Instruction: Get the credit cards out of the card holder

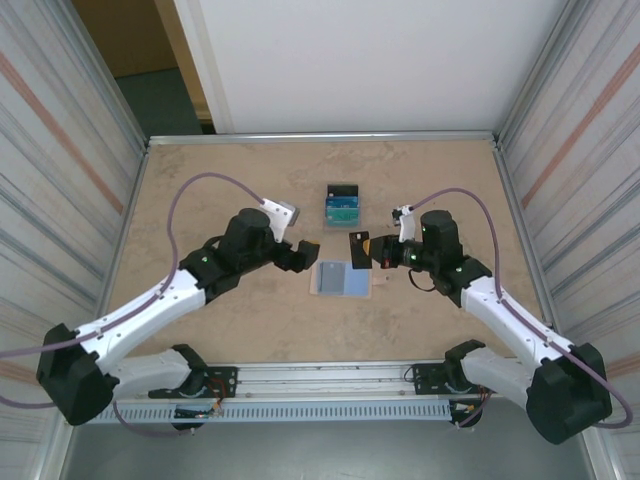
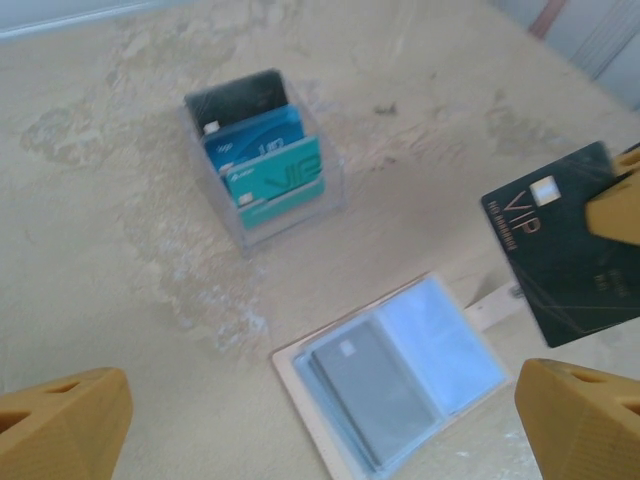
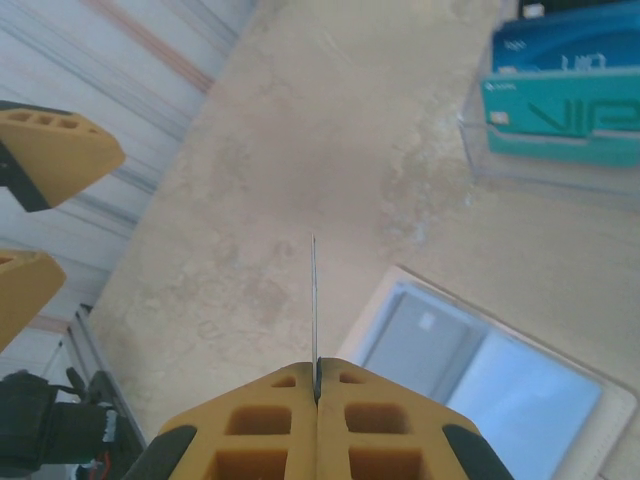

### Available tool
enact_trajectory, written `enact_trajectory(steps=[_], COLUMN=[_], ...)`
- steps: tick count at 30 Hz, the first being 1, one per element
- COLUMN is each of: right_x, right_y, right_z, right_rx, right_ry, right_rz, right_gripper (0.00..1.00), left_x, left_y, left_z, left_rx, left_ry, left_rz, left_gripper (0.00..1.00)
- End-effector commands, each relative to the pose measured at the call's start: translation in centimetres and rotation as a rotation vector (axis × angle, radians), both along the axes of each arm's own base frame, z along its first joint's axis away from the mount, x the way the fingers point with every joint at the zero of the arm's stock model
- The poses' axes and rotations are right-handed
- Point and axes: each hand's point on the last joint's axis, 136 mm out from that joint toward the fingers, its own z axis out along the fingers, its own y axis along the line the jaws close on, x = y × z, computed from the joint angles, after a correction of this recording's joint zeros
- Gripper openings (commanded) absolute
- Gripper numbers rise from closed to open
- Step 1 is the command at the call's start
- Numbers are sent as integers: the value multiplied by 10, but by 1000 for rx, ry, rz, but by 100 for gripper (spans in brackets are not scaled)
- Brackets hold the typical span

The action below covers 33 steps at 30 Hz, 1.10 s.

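Observation:
The card holder [image 1: 345, 280] lies open and flat on the table, its pale blue lining up [image 2: 400, 375] [image 3: 500, 385]. A grey card [image 2: 365, 385] sits in its left sleeve. My right gripper [image 1: 380, 256] [image 3: 317, 372] is shut on a black VIP credit card [image 1: 359, 248] [image 2: 565, 255], held upright above the holder's right edge and seen edge-on [image 3: 314, 290] in the right wrist view. My left gripper [image 1: 300, 255] [image 2: 320, 430] hovers open just left of the holder, with nothing between its fingers [image 2: 60, 420].
A clear plastic box [image 1: 342, 203] [image 2: 262, 160] [image 3: 560, 110] behind the holder carries black, blue and teal cards standing on edge. Metal rails edge the table. Bare tabletop lies to the left and right of the arms.

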Motion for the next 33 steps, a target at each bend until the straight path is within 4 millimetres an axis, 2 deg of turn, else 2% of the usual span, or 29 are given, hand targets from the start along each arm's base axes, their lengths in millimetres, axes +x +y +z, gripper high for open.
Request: enact_trajectory(steps=[1, 2, 11, 23, 30, 33], right_x=[-11, -17, -42, -66, -81, -80], right_y=[13, 15, 34, 43, 49, 55], right_z=[17, 28, 53, 71, 78, 73], right_rx=[24, 38, 26, 7, -14, -37], right_ry=[-95, -130, -223, -270, -287, -269], right_rz=[99, 123, 287, 447, 541, 574], right_gripper=[0, 0, 0, 0, 0, 0], left_x=[-10, -13, -42, -66, -76, -80], left_y=[-9, -10, -27, -40, -54, -59], left_z=[26, 31, 56, 58, 51, 48], left_rx=[-100, -115, -166, -100, -103, -108], left_ry=[-72, -85, -114, -89, -16, 16], left_rz=[-96, -125, -401, -619, -756, -808], left_gripper=[99, 99, 99, 98, 87, 80])
